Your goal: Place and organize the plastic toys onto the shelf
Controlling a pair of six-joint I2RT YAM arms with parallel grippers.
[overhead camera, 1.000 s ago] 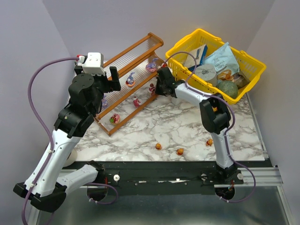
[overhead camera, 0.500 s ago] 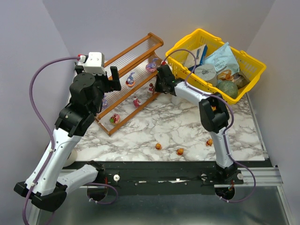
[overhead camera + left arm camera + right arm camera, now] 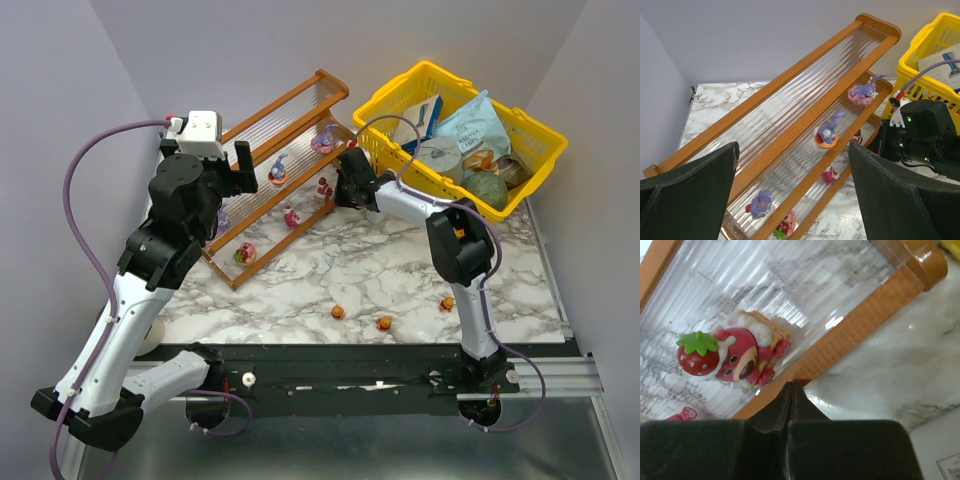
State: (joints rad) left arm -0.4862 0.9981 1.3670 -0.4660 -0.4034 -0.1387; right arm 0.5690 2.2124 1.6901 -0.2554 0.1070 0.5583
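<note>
The shelf (image 3: 262,132) slants across the back left, also in the left wrist view (image 3: 790,80). On its tiers stand two purple toys (image 3: 323,142) (image 3: 278,172), a red one (image 3: 324,186), a pink one (image 3: 291,215), a red-green one (image 3: 244,254) and a purple one (image 3: 222,218). Three orange toys (image 3: 339,312) (image 3: 385,323) (image 3: 446,303) lie on the marble. My right gripper (image 3: 791,390) is shut and empty, its tip at the lowest tier's front rail beside the red strawberry toy (image 3: 732,356). My left gripper (image 3: 792,155) is open and empty above the shelf.
A yellow basket (image 3: 530,130) of packaged goods stands at the back right, close to the shelf's right end. A white object (image 3: 152,335) shows behind the left arm at the table's near left. Purple walls close in on both sides.
My right gripper has shifted slightly by the shelf's right end and stays shut. The red toy there and the left arm have not moved.
</note>
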